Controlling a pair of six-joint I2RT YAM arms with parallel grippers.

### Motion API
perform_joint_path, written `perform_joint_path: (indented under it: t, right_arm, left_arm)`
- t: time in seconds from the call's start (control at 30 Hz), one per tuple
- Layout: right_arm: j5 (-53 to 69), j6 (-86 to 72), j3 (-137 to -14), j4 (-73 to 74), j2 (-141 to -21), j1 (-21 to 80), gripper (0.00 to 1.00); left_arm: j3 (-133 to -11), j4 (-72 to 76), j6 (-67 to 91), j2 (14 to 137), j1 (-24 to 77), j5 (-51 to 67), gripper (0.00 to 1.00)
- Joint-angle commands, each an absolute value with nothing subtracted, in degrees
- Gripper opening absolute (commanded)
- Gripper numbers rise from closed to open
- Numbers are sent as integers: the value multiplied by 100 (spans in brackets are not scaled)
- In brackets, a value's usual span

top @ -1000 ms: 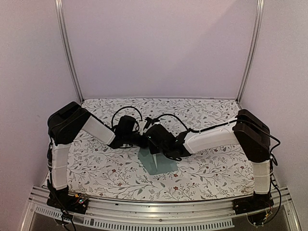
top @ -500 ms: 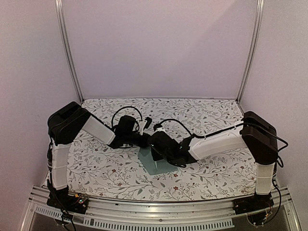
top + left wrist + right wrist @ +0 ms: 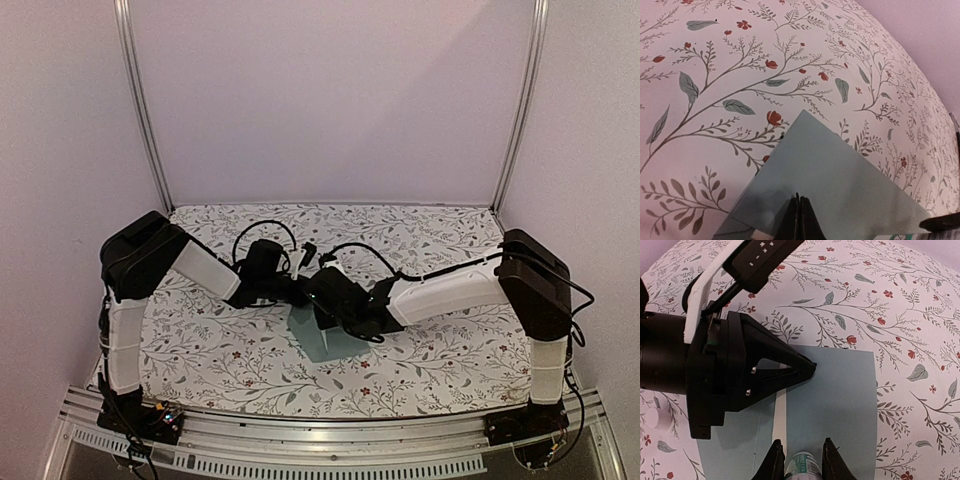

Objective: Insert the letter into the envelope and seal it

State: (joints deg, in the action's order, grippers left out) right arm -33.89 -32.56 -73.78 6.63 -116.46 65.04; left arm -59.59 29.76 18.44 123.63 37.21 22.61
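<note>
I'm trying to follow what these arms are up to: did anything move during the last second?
The right end effector, gripping the glue stick, slid toward the table's near edge over the envelope, then eased back slightly. Its arm's elbow swung outward and partly returned. The left end effector stayed where it was, closed, with its tip at the envelope's edge. The envelope did not visibly shift.

both arms bent in toward the middle, left gripper (image 3: 809, 370) pinched fully closed, right gripper (image 3: 801, 449) just beside it, clamped on a glue stick (image 3: 802, 466)
</note>
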Motion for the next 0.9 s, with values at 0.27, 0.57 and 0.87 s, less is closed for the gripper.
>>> perform_joint_path:
  t: [0.27, 0.57, 0.87]
  right_arm:
    - [-3059, -2601, -7611, 361, -12207, 6067, 0]
    - [-2863, -2459, -7486, -84, -12296, 5977, 0]
    - [-2627, -2752, -6715, 334, -11571, 6103, 0]
  left_arm:
    - [-5916, 2294, 1740, 12761, 3626, 1971, 0]
    - [-5932, 2294, 1739, 12766, 3630, 1995, 0]
    - [-5935, 2277, 1741, 12768, 3628, 1953, 0]
